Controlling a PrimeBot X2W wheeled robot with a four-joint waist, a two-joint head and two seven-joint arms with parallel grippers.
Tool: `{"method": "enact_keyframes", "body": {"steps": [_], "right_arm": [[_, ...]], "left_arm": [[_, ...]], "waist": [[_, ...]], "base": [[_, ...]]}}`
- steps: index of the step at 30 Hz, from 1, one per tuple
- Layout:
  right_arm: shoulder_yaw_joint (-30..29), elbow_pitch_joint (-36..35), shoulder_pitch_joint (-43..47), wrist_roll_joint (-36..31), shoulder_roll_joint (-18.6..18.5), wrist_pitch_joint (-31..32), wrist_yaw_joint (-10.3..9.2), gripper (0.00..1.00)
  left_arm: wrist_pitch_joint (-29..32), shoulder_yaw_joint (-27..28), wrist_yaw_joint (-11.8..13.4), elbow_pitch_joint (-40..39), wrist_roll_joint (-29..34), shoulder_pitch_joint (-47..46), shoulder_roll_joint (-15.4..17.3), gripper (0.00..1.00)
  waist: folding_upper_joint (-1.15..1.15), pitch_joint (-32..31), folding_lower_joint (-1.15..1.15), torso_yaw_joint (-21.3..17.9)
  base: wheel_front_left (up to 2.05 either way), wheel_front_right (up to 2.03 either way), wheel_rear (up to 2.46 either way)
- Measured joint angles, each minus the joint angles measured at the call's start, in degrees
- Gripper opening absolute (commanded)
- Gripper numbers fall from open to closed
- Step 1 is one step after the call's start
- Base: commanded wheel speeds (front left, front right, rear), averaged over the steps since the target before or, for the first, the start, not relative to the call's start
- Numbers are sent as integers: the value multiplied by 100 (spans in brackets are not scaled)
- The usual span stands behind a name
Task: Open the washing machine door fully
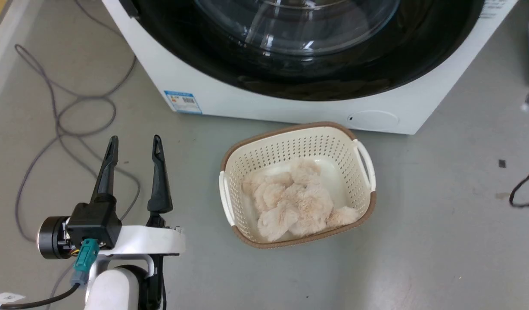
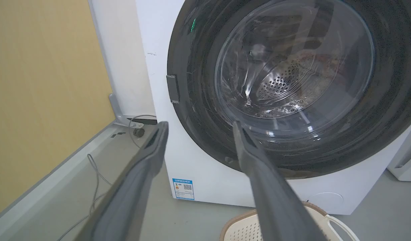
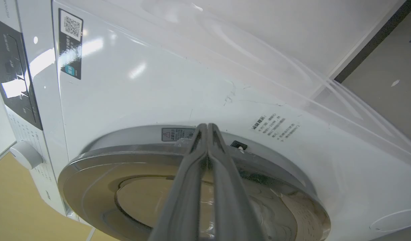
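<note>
Head view: the washing machine point(image 1: 264, 107) sits at 12 o'clock, white front toward the robot, with a blue label point(image 1: 182, 102) low at its 7 o'clock corner. The washing machine door point(image 1: 316, 82), a glossy black disc with a glass bowl, lies flat against that front in the head and left wrist views. It looks shut or barely cracked, cannot tell which. The task is judged to be at its start.

The left claw point(image 1: 135, 138) is at 8 o'clock in the head view, fingers apart with nothing between them. It is well apart from the washer, over the grey floor point(image 1: 441, 215). It is likely parked there to keep out of the door's swing. Its wrist view faces the door. A small dark tab point(image 2: 173, 88) sits on the rim at 9 o'clock, hinge or handle unclear.

The right claw point(image 3: 207, 126) has its fingers pressed together and holds nothing. Its tips are at the door's silvery rim edge, between a small grey sticker point(image 3: 173, 134) at 10 o'clock and a black latch piece point(image 3: 239, 145) at 4 o'clock. Contact can't be resolved. The closed fingers probably act as a thin hook to get behind the rim and pull, not pinch.

A laundry basket point(image 1: 290, 129) with fluffy beige cloth point(image 1: 299, 202) stands on the floor at 6 o'clock of the door, near the washer. It is probably staged for loading, and the door's sweep may pass above it. Grey cables point(image 1: 57, 116) loop on the floor at 9 o'clock.
</note>
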Motion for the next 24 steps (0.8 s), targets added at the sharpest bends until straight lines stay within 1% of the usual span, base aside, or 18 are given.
{"method": "enact_keyframes", "body": {"steps": [8,13,19,24], "right_arm": [[199,590,-873,358,-272,252,0,0],[350,857,-1332,590,-339,466,0,0],[498,1046,-1513,980,-377,924,0,0],[605,1236,-1649,1245,-495,1127,0,0]], "left_arm": [[-101,-112,100,-54,-109,-206,0,100],[-143,-145,174,-89,-171,-248,0,100],[-236,-171,222,-87,-241,-420,0,100],[-291,-172,249,-88,-250,-456,0,100]], "waist": [[0,305,0,177],[0,520,0,280],[0,680,0,392],[0,724,0,430]], "base": [[0,0,0],[0,0,0],[0,0,0],[0,0,0]]}}
